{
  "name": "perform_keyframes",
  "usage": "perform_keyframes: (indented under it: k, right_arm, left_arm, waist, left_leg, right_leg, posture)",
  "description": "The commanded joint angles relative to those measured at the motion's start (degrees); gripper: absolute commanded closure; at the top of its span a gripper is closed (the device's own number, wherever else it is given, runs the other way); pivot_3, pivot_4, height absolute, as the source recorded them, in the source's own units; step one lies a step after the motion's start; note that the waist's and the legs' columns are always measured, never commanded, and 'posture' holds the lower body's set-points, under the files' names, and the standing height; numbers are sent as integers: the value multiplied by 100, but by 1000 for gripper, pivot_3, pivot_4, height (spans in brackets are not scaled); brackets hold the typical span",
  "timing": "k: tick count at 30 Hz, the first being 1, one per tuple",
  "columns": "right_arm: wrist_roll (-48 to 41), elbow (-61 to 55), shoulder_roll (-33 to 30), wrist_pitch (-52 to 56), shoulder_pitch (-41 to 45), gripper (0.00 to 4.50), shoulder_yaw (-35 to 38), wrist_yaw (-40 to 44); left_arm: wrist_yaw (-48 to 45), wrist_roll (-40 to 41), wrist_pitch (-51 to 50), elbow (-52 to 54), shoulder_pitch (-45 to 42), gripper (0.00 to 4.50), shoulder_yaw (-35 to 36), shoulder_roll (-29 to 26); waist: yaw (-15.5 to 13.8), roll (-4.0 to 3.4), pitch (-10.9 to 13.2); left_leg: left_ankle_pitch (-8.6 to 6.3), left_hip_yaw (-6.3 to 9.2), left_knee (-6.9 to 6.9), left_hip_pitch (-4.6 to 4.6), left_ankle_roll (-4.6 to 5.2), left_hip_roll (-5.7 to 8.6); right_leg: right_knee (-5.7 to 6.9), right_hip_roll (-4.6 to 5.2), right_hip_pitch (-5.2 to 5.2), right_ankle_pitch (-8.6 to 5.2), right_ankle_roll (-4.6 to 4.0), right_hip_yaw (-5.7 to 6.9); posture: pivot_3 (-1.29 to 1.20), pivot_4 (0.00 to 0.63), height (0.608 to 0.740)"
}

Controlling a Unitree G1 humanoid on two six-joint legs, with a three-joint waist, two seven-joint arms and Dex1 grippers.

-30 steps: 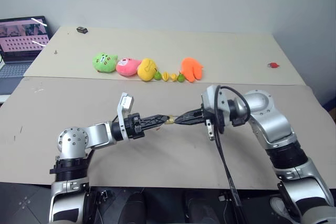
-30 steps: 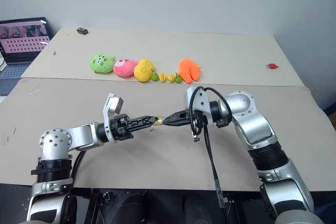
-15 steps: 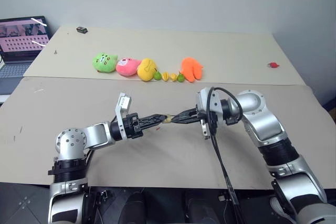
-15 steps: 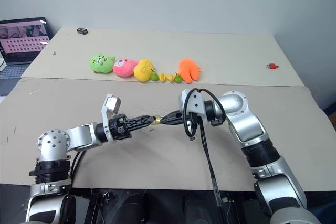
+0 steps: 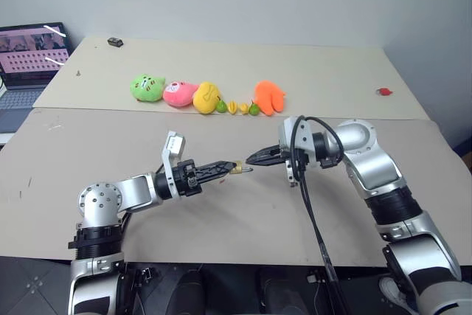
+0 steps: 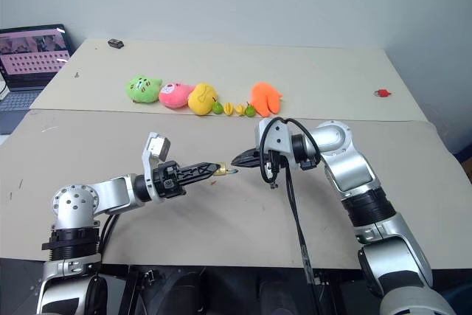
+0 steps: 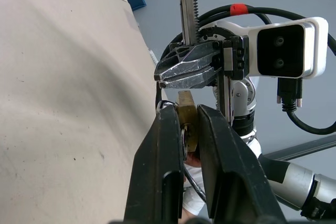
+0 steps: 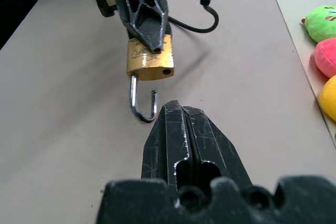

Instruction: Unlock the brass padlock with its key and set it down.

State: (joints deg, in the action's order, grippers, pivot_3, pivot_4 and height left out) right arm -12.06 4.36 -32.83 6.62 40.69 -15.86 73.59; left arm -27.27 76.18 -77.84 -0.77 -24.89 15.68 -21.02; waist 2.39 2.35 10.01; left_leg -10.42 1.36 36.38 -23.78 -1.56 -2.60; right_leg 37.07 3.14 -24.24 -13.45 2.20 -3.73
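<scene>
My left gripper [image 5: 230, 167] is shut on the brass padlock [image 5: 237, 168], held level above the near table. Up close the padlock [image 8: 150, 59] is a small gold block with its silver shackle [image 8: 142, 103] swung open, one end free. My right gripper [image 5: 252, 158] is shut, with nothing visible between its fingers. Its tip [image 8: 170, 109] points at the shackle from just to the right, a small gap away. In the left wrist view the padlock [image 7: 186, 121] sits between my two black fingers [image 7: 168, 129]. The key is hidden.
A row of plush toys and small toy fruits [image 5: 206, 97] lies on the far table. A laptop [image 5: 29, 64] stands at the far left. A small red object [image 5: 383, 91] lies far right. A black cable [image 5: 310, 204] hangs from my right wrist.
My right gripper's tip, which met the padlock at my left fingertips earlier, now stands a little apart from it to the right. The left gripper has kept still with the padlock.
</scene>
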Motion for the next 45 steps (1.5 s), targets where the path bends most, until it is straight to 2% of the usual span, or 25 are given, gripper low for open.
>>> perform_keyframes:
  k: [1, 10, 15, 18, 20, 23, 28, 38, 39, 41, 45]
  right_arm:
    - [-424, -450, -211, 290, -117, 4475, 204, 356]
    - [-600, -545, -229, 716, -178, 4475, 185, 452]
    - [-1238, -503, -177, 1552, -68, 4475, 465, 558]
    - [-1494, -341, -197, 1993, 28, 4475, 613, 566]
    - [-1319, -155, -194, 1816, 32, 4475, 588, 495]
    - [-1109, -138, -189, 1582, -75, 4475, 503, 420]
    - [-1118, -317, -176, 1585, -242, 4475, 515, 383]
    - [-1060, -398, -172, 1501, -387, 4475, 519, 271]
    - [-1058, -395, -173, 1492, -385, 4500, 520, 264]
    - [-1035, -375, -174, 1458, -372, 4500, 514, 247]
    - [-993, -286, -142, 1372, -299, 4500, 504, 229]
  left_arm:
    - [-48, 146, 51, 87, -72, 4465, 72, -44]
    - [19, 195, 102, 49, -155, 4465, 95, 4]
    - [21, 139, 172, 114, -121, 4465, 74, 11]
    - [-274, -447, 484, 417, 120, 4465, -246, -195]
    - [-899, -1542, 1347, 664, 541, 4465, -930, -656]
    - [-1597, -2522, 2324, 462, 997, 4465, -1398, -1141]
    - [-2017, -2910, 2713, -116, 957, 4465, -1329, -1309]
    - [-1960, -2876, 2570, -411, 546, 4465, -1034, -1005]
    - [-1954, -2871, 2553, -387, 538, 3469, -1028, -986]
    - [-1930, -2741, 2414, -339, 510, 2897, -960, -927]
    - [-1846, -2484, 2068, -245, 391, 1400, -797, -751]
  waist:
    - [-1, 0, 0]
    - [4, 0, 0]
    - [-1, 0, 0]
    - [4, 0, 0]
    - [20, 0, 0]
    - [23, -2, 1]
    - [-29, -3, 4]
    - [-19, -3, 4]
    - [-19, -3, 4]
    - [-20, -3, 4]
    - [-21, -2, 4]
  left_leg:
    - [0, 0, 0, 0, 0, 0]
    - [0, 0, 0, 1, 0, 0]
    - [0, 1, 0, 0, 0, 0]
    - [0, 1, 0, 1, 0, 0]
    - [0, 0, -2, 1, 0, 0]
    - [0, -9, -16, 11, 0, -1]
    - [1, -6, -11, 5, -1, -1]
    - [1, -5, -9, 1, -1, -2]
    - [1, -5, -9, 1, -1, -2]
    - [1, -4, -9, 1, -1, -2]
    - [1, -4, -7, 1, -1, -1]
  right_leg:
    - [0, 0, 0, 0, 0, 0]
    - [0, -1, 1, -1, 2, 0]
    - [0, 0, 0, 0, 0, 0]
    - [0, -1, 0, 0, -1, 0]
    - [0, -1, -1, 0, -1, 0]
    - [-2, -2, -4, -2, -11, -7]
    - [-2, 0, -5, -17, 14, -1]
    - [-1, 1, -5, -16, 18, -1]
    - [-1, 1, -5, -15, 17, -1]
    - [-1, 1, -5, -15, 16, -1]
    - [0, 1, -4, -15, 19, -1]
  posture:
    - [0, 150, 722]
    - [0, 150, 722]
    - [0, 150, 722]
    - [0, 150, 722]
    - [0, 150, 722]
    - [0, 150, 722]
    - [0, 150, 722]
    - [0, 150, 722]
    - [0, 150, 722]
    - [0, 150, 722]
    - [0, 150, 722]
